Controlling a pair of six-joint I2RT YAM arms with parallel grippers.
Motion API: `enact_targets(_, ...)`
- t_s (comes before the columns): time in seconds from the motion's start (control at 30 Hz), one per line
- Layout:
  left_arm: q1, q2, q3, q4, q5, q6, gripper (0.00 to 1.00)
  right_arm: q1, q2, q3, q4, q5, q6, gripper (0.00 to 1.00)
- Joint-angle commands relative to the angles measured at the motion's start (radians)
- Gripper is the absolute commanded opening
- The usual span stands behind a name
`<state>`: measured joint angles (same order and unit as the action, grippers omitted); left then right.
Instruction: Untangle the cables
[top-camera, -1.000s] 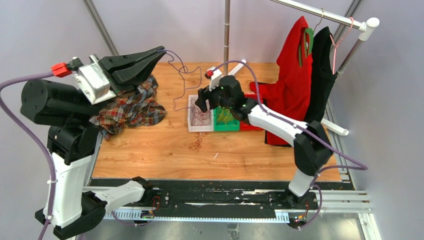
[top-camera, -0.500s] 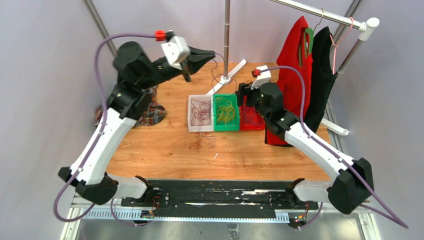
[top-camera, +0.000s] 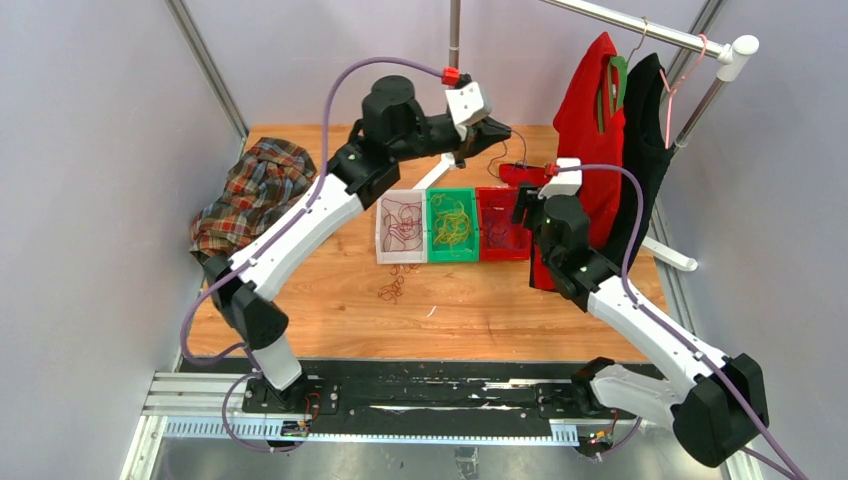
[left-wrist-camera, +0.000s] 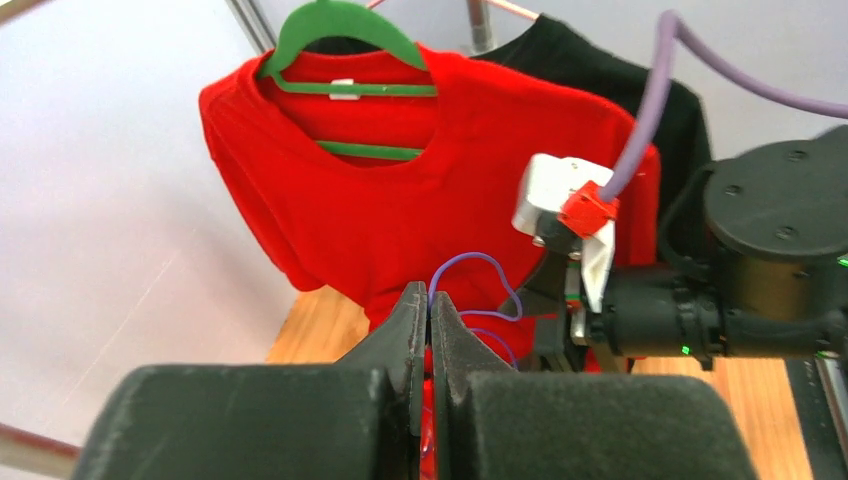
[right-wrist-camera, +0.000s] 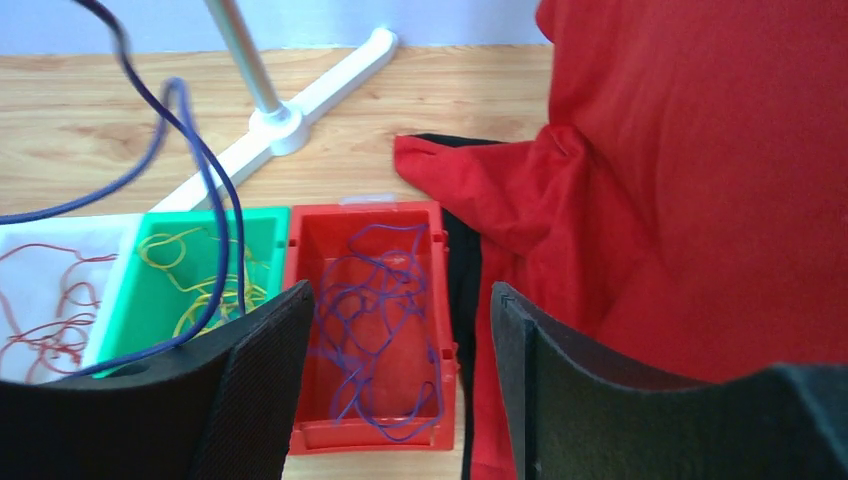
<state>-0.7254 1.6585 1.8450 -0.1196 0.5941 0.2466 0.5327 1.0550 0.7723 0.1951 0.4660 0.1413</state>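
Observation:
My left gripper (top-camera: 503, 131) hangs high over the back of the table, shut on one purple cable (left-wrist-camera: 481, 262) that loops from its tips (left-wrist-camera: 430, 297) and dangles toward the red bin (top-camera: 490, 250). More purple cables (right-wrist-camera: 378, 318) lie tangled in that bin (right-wrist-camera: 312, 238). Yellow cables (right-wrist-camera: 205, 283) fill the green bin (top-camera: 452, 255), and dark red cables (right-wrist-camera: 50, 318) the white bin (top-camera: 381, 228). A small dark red bunch (top-camera: 391, 289) lies loose on the wood. My right gripper (right-wrist-camera: 400, 297) is open above the red bin's near end, nothing between its fingers.
A red shirt (top-camera: 590, 140) and a black shirt (top-camera: 645, 130) hang from the rack at the right, and red cloth (right-wrist-camera: 520, 190) spills onto the table beside the red bin. The rack pole (top-camera: 455, 70) stands behind the bins. A plaid cloth (top-camera: 255, 190) lies at the left.
My left arm has swung from the far left across to above the red bin, carrying the purple cable. My right gripper has moved from the white bin to the red bin.

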Motion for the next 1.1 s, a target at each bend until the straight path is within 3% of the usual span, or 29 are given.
enact_targets(0.0,-0.006,0.09,0.079,0.07,-0.019,0.005,0.0,-0.03,0.014,-0.034,0.062,0.086,-0.016,0.65)
enact_targets(0.47,-0.006,0.296,0.205,0.139,-0.065,0.025,0.0,-0.088,0.004,-0.091,0.1,0.075,-0.025,0.62)
enact_targets(0.6,-0.006,0.295,0.155,0.123,-0.102,0.076,0.0,-0.093,-0.007,-0.092,0.078,0.068,-0.006,0.6)
enact_targets(0.77,-0.018,0.312,0.119,-0.044,-0.202,0.195,0.0,-0.105,0.002,-0.058,-0.003,0.109,0.038,0.54)
enact_targets(1.07,-0.028,0.318,0.038,-0.038,-0.148,0.252,0.0,-0.126,0.009,-0.041,-0.024,0.134,0.07,0.53)
